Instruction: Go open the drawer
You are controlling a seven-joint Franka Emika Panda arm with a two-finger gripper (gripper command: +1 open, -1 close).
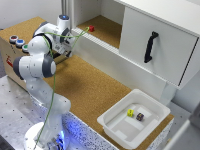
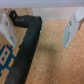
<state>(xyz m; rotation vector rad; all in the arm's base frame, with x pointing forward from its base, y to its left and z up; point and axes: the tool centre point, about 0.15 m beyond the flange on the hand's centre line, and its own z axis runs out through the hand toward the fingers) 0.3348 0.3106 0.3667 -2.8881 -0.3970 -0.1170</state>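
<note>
fingers point(image 2: 40, 27) spread, holding nothing | cork surface point(image 1: 85, 85) below | drawer point(image 1: 112, 60) shut

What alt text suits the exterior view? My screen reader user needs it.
A white robot arm reaches over a cork table toward the long closed white drawer. Above, a door has a black handle; a white bin holds two small cubes.
</note>
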